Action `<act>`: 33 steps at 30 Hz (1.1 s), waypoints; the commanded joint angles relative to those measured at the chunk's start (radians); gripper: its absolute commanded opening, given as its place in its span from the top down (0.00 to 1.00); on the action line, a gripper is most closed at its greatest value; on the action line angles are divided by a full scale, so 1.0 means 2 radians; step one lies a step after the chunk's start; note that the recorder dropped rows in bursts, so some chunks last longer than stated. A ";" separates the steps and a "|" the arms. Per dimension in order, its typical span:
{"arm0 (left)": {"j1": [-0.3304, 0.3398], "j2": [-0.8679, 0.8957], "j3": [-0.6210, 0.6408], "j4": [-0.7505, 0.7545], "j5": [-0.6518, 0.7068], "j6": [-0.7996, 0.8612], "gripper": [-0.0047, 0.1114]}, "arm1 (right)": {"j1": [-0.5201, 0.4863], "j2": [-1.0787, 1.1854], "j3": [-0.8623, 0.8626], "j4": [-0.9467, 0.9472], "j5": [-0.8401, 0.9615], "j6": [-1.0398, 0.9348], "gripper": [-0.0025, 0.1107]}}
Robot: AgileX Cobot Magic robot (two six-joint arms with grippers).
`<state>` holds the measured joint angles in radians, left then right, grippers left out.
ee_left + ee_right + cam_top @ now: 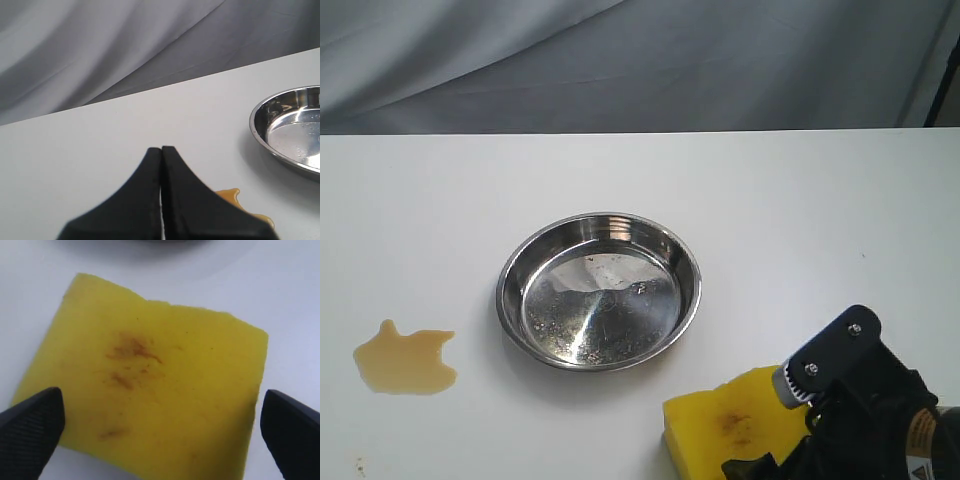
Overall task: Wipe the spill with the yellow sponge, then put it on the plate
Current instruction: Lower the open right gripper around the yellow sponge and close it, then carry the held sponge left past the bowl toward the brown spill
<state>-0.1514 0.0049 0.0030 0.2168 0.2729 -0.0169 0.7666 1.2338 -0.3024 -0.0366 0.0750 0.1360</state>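
Yellow sponge [165,355] lies under the wide-open right hand [161,400]; the left hand [161,150] is closed, empty.

Bright, even light; glare on the plate [603,305]; soft shadows.

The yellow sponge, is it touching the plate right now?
Apart. The exterior view shows a strip of bare white table between the yellow sponge and the rim of the plate.
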 commanded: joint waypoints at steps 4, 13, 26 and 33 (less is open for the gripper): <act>0.001 -0.002 -0.001 0.001 -0.004 -0.002 0.96 | -0.005 0.091 0.002 -0.001 -0.059 0.003 0.11; 0.001 -0.002 -0.001 0.001 -0.004 -0.002 0.96 | -0.005 0.142 0.002 -0.001 -0.095 0.003 0.11; 0.001 -0.002 -0.001 0.001 -0.004 -0.002 0.96 | -0.005 0.142 0.002 -0.001 -0.136 0.003 0.65; 0.001 -0.002 -0.001 0.001 -0.004 -0.002 0.96 | -0.005 0.142 0.001 -0.009 -0.146 0.002 0.92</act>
<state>-0.1514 0.0049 0.0030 0.2168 0.2729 -0.0169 0.7650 1.5102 -0.3022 -0.0346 -0.2024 0.1521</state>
